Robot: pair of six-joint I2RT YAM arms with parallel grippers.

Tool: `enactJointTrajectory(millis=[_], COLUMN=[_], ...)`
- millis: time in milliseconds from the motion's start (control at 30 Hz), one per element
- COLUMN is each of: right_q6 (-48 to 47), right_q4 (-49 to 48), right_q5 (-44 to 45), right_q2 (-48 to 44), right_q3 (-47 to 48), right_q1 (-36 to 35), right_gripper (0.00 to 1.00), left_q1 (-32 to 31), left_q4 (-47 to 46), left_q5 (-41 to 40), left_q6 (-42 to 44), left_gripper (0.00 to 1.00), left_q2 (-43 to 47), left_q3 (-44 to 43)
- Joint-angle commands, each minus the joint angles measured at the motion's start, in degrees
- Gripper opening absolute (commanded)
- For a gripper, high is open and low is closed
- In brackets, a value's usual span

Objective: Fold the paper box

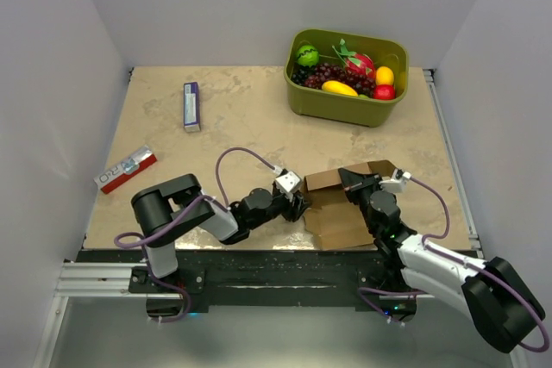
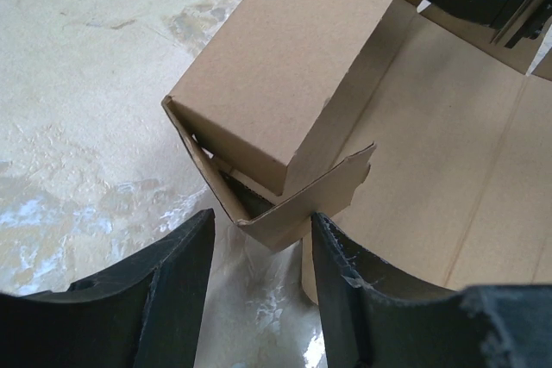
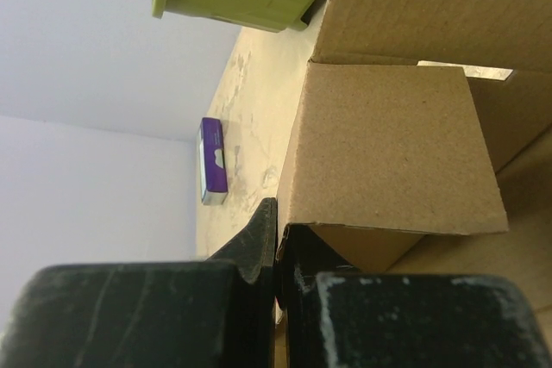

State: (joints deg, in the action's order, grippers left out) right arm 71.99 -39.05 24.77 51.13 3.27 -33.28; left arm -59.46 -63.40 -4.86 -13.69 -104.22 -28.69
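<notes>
Far left lie a red-and-white box (image 1: 126,169) and, further back, a purple-and-white box (image 1: 191,106), both well apart from the work. L gripper (image 2: 261,226) sits low, fingers half open. A folded corner of the paper box (image 1: 332,223) pokes btwn the tips, not pinched. Box lies near-centre on the table (image 1: 241,127), part flat, part raised. R gripper (image 3: 278,217) has fingers almost together on an upright box wall, but actual contact is hard to see. Green bin (image 1: 341,105) sits back right.

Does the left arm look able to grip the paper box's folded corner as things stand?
Probably yes: the left gripper has its fingers open on either side of that corner of the paper box, with nothing in between.
</notes>
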Motion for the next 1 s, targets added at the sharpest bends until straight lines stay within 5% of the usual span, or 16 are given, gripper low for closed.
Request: enactJointTrajectory(millis=[0, 967], right_q6=[-1.1, 8.3], right_q4=[1.3, 18.1], right_q5=[2.1, 0.5], right_q2=[1.0, -1.9], right_q3=[-6.4, 0.9], right_q1=[-0.2, -0.2], right_gripper=[0.00, 0.00], left_q1=[-0.4, -4.2], left_q4=[-4.1, 9.5], left_q5=[-0.4, -17.1], left_q6=[1.2, 2.8], left_gripper=[0.53, 0.50], left_q2=[-1.0, -6.7], left_q3=[-2.2, -10.7])
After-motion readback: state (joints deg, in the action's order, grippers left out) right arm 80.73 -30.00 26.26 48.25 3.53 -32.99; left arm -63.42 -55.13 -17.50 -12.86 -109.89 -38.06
